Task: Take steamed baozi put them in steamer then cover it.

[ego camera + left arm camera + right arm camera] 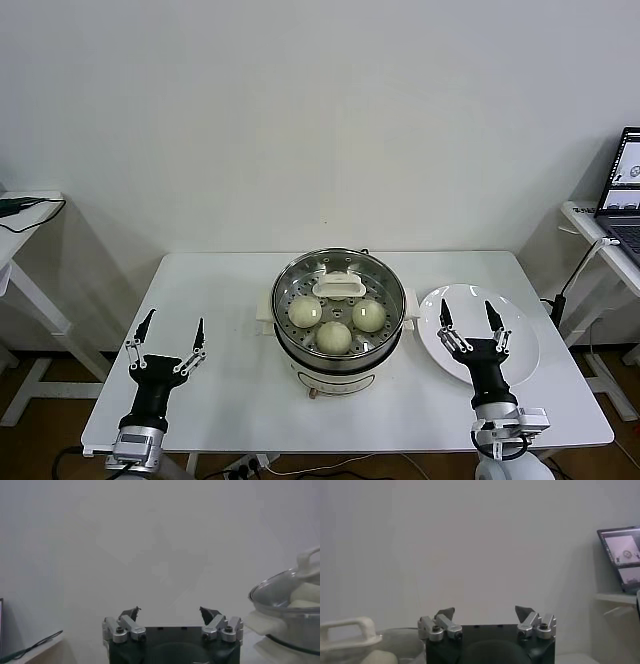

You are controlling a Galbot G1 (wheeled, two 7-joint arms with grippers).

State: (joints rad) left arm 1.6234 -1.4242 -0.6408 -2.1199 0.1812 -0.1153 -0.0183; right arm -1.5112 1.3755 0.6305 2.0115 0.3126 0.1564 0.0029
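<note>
1. While both my arms are raised high at the near edge of the white table [230, 400], my left gripper [172, 335] is spread wide, holding nothing, fingers pointing up and away from me.
2. My right gripper [470, 318] is also spread wide and empty, hovering over the near part of the white plate [520, 360].
3. Between my two grippers, well apart from each, stands the steamer [338, 345] on its white base.
4. Three buns [334, 337] show on its perforated tray; a fourth I cannot make out.
5. On the pot sits the glass lid [280, 587], its white handle [341, 286] on the far side.
6. Laptop [627, 185] far off beyond my right gripper.
</note>
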